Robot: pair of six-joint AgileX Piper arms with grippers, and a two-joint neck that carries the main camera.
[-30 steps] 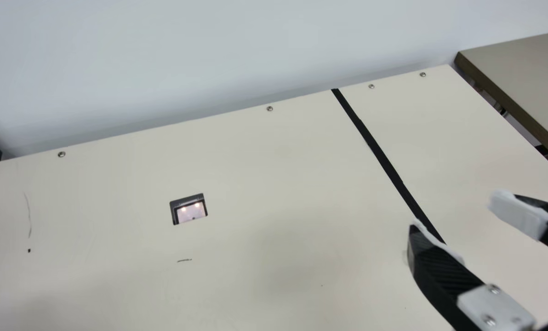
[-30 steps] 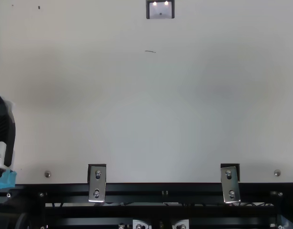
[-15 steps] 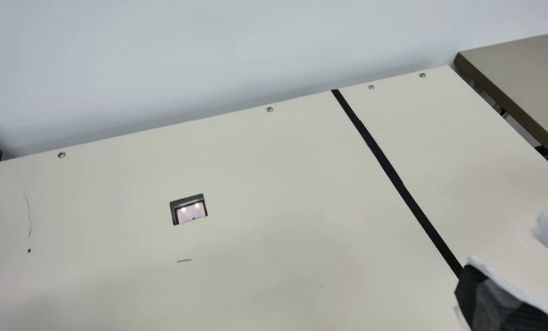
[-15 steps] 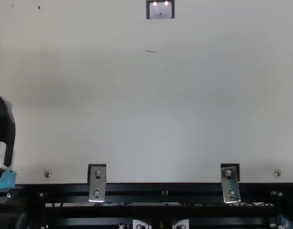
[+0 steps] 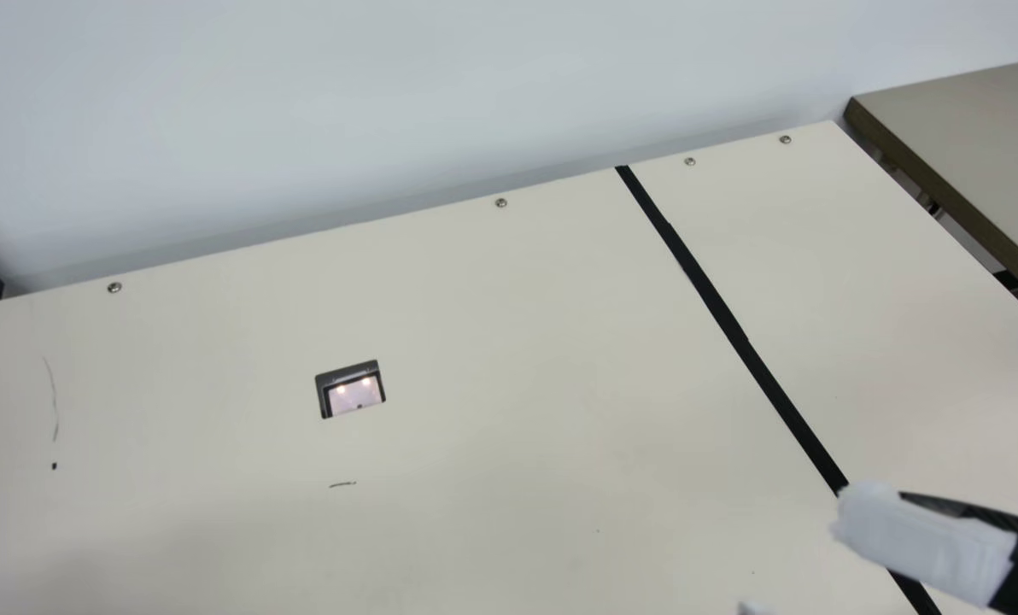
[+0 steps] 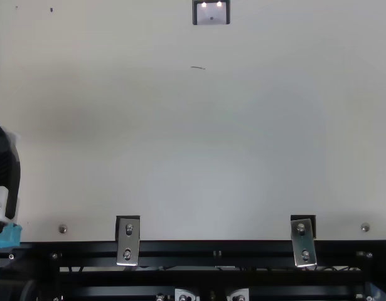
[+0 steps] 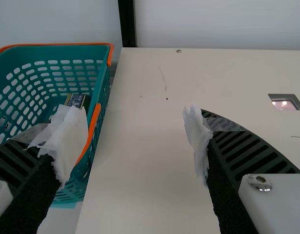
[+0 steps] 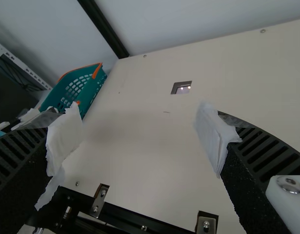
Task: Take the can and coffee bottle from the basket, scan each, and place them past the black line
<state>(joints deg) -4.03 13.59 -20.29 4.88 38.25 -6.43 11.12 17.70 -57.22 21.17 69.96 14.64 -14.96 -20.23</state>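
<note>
In the top view, one finger of my left gripper (image 6: 4, 166) shows at the left edge. In the left wrist view my left gripper (image 7: 135, 136) is open and empty, one taped finger in front of the teal basket (image 7: 98, 129). A small dark item with yellowish print (image 7: 77, 100) shows inside the basket; I cannot tell what it is. My right gripper (image 5: 801, 560), open, is at the main view's lower right, one finger over the black line (image 5: 731, 329). Nothing is between the fingers of my right gripper (image 8: 139, 139) in the right wrist view. The scanner window (image 5: 351, 389) is lit.
The basket (image 8: 86, 92) stands at the table's far left end in the right wrist view. Beyond the cream table (image 5: 509, 342) are a pale wall and, at the right, another tabletop (image 5: 979, 111). Metal brackets (image 6: 128, 241) sit on the near edge.
My right gripper has moved within the main view, first towards the lower right corner, then back left and lower. In the top view the left gripper's finger has stayed still.
</note>
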